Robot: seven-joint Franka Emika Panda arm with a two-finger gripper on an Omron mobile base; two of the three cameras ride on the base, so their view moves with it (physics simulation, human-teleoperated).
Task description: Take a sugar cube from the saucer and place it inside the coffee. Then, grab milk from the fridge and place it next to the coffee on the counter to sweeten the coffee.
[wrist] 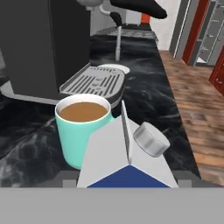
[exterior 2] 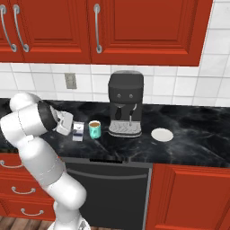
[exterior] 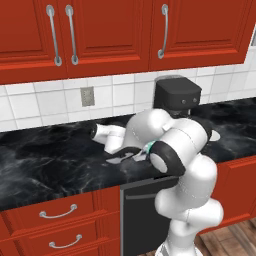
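Your gripper point(exterior 2: 71, 127) stands partly open around the milk point(exterior 2: 78, 131), a white gable-top carton with a blue panel and a grey screw cap; whether it clamps, you cannot tell. The carton stands on the counter point(exterior 2: 188, 143) just beside the coffee point(exterior 2: 94, 129), a teal mug of brown liquid

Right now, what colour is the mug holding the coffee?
Teal, with brown coffee inside. The mug shows best in the hand view, beside the milk carton.

Arm point(exterior 2: 31, 148) bent low, jaws spread (partly)
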